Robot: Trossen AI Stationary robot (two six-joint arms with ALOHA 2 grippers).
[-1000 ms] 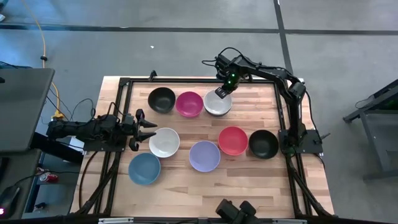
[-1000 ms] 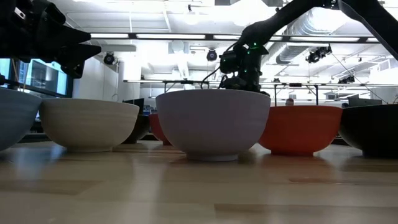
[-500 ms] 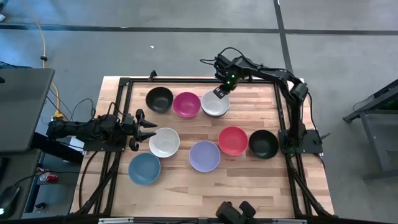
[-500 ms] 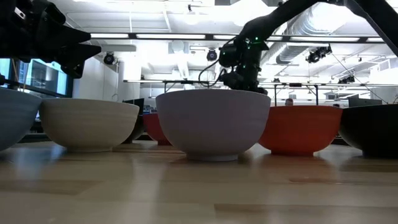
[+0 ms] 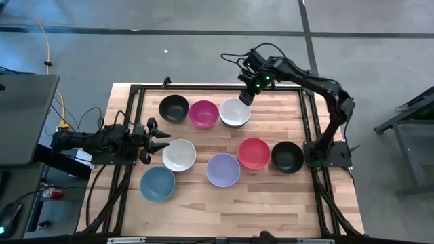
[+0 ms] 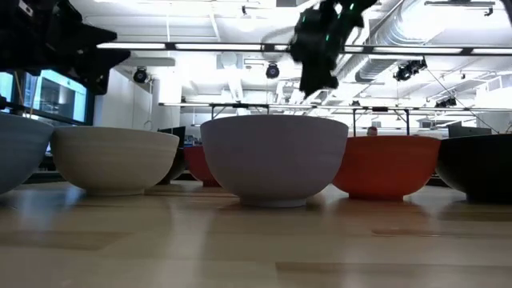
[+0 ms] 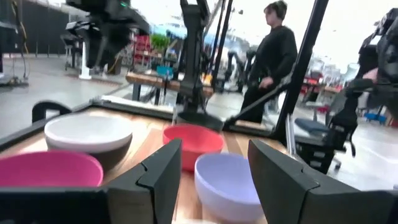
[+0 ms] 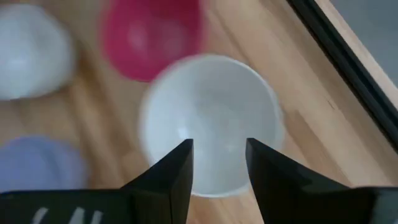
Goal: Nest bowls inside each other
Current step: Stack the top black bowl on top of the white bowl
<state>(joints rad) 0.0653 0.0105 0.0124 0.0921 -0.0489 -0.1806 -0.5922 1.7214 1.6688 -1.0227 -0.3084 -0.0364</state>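
Note:
Nine bowls stand upright on the wooden table. The far row holds a black bowl [image 5: 174, 108], a magenta bowl [image 5: 203, 113] and a white bowl [image 5: 234, 112] nested in a dark one. Nearer stand a white bowl [image 5: 179, 155], a lavender bowl [image 5: 223, 169], a red bowl [image 5: 253, 153], a black bowl [image 5: 287, 156] and a blue bowl [image 5: 157, 184]. My right gripper [image 8: 219, 162] hangs open above the far white bowl [image 8: 211, 118], pointing steeply down, clear of it. My left gripper [image 7: 214, 168] waits open at the table's left edge, pointing level across the table.
A black metal frame [image 5: 135, 91] runs round the table's edges. In the left wrist view the far white bowl [image 7: 87, 132] shows a dark bowl under it. A person [image 7: 267, 56] stands beyond the table. Bare wood lies along the near edge [image 5: 230, 210].
My right gripper has come away from the far white bowl's far rim and gone up, a little toward the far edge, turning as it rose. The white bowl stays on the table next to the magenta one.

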